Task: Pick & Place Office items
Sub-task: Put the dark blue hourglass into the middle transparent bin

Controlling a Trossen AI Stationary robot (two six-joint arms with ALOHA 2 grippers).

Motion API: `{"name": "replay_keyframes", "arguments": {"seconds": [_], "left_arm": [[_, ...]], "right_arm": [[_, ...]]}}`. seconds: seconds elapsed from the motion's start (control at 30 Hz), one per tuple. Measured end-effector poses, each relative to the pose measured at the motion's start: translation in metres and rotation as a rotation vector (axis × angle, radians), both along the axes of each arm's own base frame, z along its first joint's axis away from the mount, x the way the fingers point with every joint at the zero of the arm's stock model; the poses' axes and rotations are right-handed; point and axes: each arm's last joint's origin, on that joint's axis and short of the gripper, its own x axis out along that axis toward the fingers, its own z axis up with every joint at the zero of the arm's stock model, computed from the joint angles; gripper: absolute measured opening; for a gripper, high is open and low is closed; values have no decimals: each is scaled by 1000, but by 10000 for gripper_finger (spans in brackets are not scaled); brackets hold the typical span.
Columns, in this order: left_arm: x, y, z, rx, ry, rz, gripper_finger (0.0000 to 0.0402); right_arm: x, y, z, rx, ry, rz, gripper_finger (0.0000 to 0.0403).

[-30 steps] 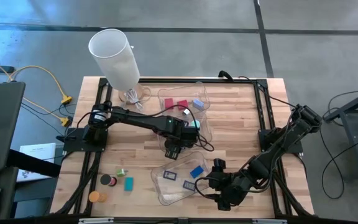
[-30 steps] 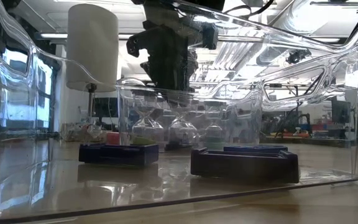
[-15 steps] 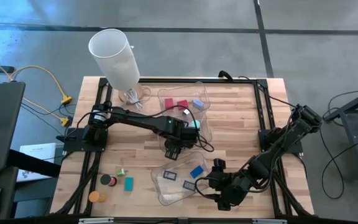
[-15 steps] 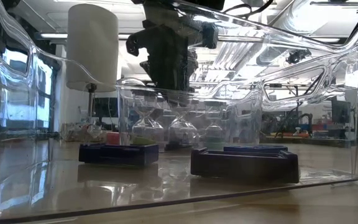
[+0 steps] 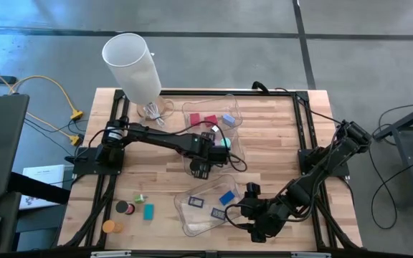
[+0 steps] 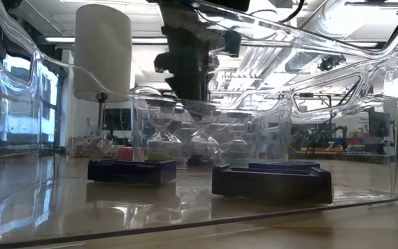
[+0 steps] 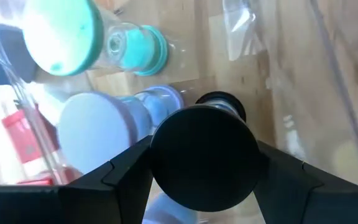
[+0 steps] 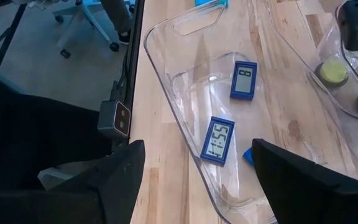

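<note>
Concrete floor and loose cables surround the wooden table point(image 5: 264, 143), where three clear trays sit: a far tray point(image 5: 236, 115) holding red and blue blocks, a middle tray with sand timers, and a near tray point(image 5: 185, 213) with small digital clocks.

From where I stand, the left tool point(image 5: 199, 170) hangs over the middle tray, its fingers closed around a black sand timer point(image 7: 205, 155). In the left wrist view a lilac timer point(image 7: 101, 130) and a teal timer point(image 7: 73, 38) stand just beside it inside the tray. The right tool point(image 5: 253, 228) waits by the near tray's corner, fingers spread wide and empty above two blue clocks point(image 8: 217, 140).

My worry is crowding. The timers stand close together, so lowering the black one could knock the lilac or teal one over, and they look top-heavy enough to roll. The tray wall is thin and clear, easy to clip, and a nudge could slide the whole tray. Letting go too high might leave the black timer toppled.

Several things stay unclear. The black cap fills the wrist view, hiding the timer's foot and what lies under it. From table height, reflections in the tray walls blur everything behind. More pieces point(image 5: 148, 211) lie loose at the table's near left corner, too small to tell apart fully.
</note>
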Motion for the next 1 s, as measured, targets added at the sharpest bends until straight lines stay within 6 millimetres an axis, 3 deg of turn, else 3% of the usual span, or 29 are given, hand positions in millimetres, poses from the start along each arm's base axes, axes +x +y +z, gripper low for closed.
{"name": "replay_keyframes", "arguments": {"seconds": [0.33,1.0], "left_arm": [[-1,-9,0,24,26,-110,231],[-2,-16,0,-73,30,-148,231]], "right_arm": [[0,0,0,5,4,4,284],[0,0,0,4,4,5,284]]}}
